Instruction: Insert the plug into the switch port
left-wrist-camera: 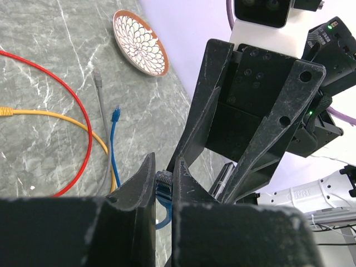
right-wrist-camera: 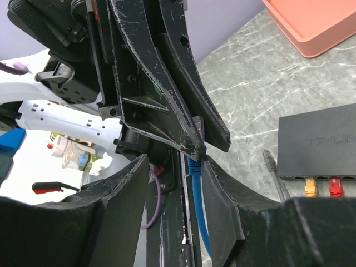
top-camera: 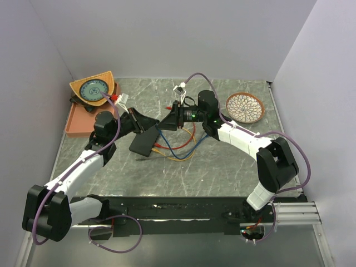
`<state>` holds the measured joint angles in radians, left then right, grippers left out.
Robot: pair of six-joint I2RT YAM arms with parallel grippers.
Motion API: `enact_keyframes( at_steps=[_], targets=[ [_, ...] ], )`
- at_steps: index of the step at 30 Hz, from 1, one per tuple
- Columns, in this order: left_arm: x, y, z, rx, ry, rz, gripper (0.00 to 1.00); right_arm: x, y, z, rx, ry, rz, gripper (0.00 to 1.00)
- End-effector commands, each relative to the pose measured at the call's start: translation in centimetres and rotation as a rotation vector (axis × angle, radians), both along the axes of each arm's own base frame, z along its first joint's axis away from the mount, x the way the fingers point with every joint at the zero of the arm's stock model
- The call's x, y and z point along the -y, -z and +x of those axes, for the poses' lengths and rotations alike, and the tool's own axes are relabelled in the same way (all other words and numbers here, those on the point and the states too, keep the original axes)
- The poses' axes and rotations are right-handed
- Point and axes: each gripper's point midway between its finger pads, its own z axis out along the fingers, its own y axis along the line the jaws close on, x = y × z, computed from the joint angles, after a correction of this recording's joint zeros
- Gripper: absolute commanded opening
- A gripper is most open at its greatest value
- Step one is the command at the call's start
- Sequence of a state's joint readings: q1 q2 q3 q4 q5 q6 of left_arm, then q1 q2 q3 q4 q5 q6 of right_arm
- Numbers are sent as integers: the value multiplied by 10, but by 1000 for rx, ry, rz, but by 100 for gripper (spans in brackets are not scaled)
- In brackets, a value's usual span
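My left gripper [left-wrist-camera: 164, 167] is shut on a blue plug [left-wrist-camera: 163, 182], contacts facing up, and holds it above the table. Its blue cable [right-wrist-camera: 196, 189] hangs down between the fingers of my right gripper [right-wrist-camera: 175, 164], which is open and faces the left one tip to tip. In the top view the two grippers meet, left [top-camera: 151, 125] and right [top-camera: 168, 119], just above the flat black switch [top-camera: 143, 142]. In the right wrist view the switch [right-wrist-camera: 320, 139] lies at the right, with a yellow plug [right-wrist-camera: 309, 188] and a red plug [right-wrist-camera: 335, 187] in its ports.
Red [left-wrist-camera: 67, 89], yellow [left-wrist-camera: 50, 114], blue [left-wrist-camera: 114, 142] and grey [left-wrist-camera: 100, 100] cables lie loose on the marble table. A grey plug [right-wrist-camera: 268, 159] lies beside the switch. A patterned dish [top-camera: 245, 107] sits back right. An orange tray [top-camera: 78, 123] stands back left.
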<state>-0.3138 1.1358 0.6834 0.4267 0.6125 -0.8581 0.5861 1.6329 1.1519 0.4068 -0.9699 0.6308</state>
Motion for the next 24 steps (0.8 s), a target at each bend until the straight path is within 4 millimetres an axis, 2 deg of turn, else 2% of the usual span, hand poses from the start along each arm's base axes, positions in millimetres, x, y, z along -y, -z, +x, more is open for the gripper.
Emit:
enact_keyframes(
  at_steps=[1,12,22,24],
  targets=[
    [0,-38,-4,117,5,-28,1,-6,-12,4,61,-3,25,50],
    [-1,-47,-10,137,14,-33,1,-7,-10,6,61,4,28,54],
    [2,-50,-10,136,30,-49,1,-13,-12,0,67,-23,29,50],
    [2,-49,-9,133,30,-51,1,-13,-12,0,65,-23,29,44]
  ],
)
